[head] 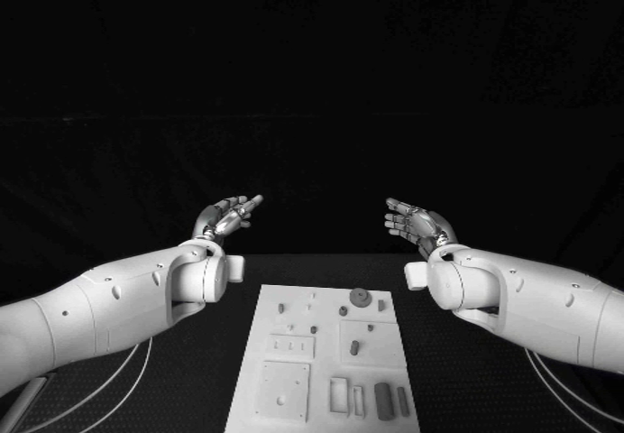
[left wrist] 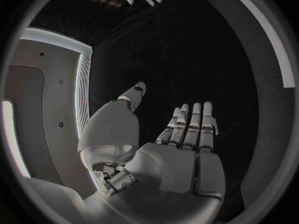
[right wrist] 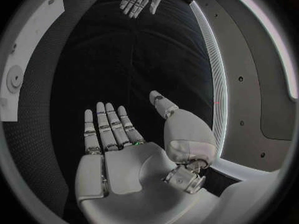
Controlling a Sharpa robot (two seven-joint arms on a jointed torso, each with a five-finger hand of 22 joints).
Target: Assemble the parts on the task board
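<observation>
- Black table (head: 520,397) carries our board (head: 323,361) at centre, grey parts (head: 384,400) lying on it.
- Our left hand (head: 225,217) hovers beyond it, fingers spread, empty.
- Our right hand (head: 417,222) likewise, empty.
- We judge nothing begun; next we must lower toward a part.

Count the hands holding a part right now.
0. The left hand and the right hand are both raised beyond the far end of the task board, fingers spread, holding nothing.
</observation>
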